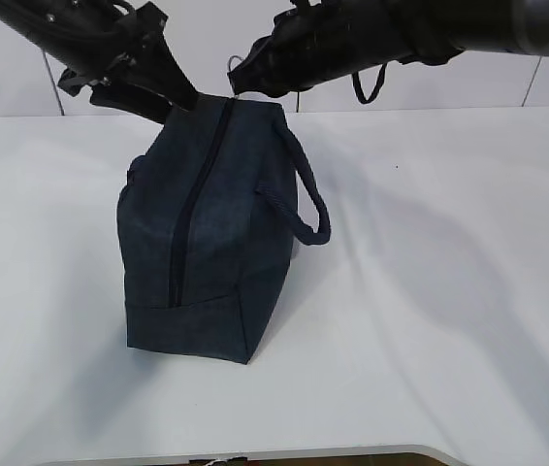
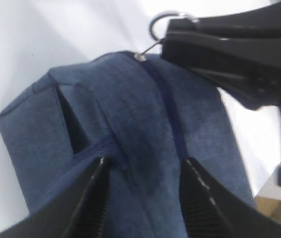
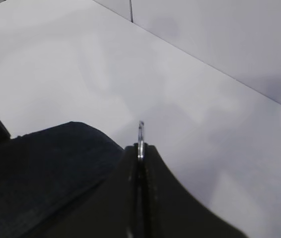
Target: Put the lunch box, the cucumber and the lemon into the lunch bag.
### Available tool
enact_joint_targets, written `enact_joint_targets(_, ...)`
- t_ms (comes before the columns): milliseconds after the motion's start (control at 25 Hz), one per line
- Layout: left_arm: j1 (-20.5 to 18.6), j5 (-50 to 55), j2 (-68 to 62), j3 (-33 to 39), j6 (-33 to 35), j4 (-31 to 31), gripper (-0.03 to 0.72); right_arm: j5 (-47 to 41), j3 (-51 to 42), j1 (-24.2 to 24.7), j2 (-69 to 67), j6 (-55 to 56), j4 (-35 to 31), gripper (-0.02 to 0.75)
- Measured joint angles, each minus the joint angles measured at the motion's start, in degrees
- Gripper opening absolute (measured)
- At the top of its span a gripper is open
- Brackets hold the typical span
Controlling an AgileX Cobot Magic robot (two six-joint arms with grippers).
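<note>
Here the white table (image 1: 449, 291) carries the lunch bag (image 1: 211, 233), right hand (image 3: 140, 148) clenched on its ring pull (image 3: 141, 134), left hand (image 2: 145, 171) reaching for fabric.

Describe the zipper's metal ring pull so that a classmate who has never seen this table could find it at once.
On the white table stands a dark navy fabric lunch bag. Follow its closed zipper to the far end: the small silver metal ring pull sits there, pinched by the right gripper, the only shiny thing.
</note>
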State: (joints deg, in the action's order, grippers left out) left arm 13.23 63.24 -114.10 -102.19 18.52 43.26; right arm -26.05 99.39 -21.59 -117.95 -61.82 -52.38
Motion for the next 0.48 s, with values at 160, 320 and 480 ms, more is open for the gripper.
enact_joint_targets(160,0.0,1.11,-2.99,-1.58,-1.18,-1.01,0.33,-0.29,0.0,0.0,0.0,0.1,0.0,0.005)
enact_joint_targets(320,0.0,2.22,-4.56,-1.58,-1.46,-1.11,0.322,-0.55,0.0,0.0,0.0,0.13,0.0,0.005)
enact_joint_targets(480,0.0,2.56,-4.68,-1.58,-1.46,-1.11,0.225,-0.55,0.0,0.0,0.0,0.13,0.0,0.005)
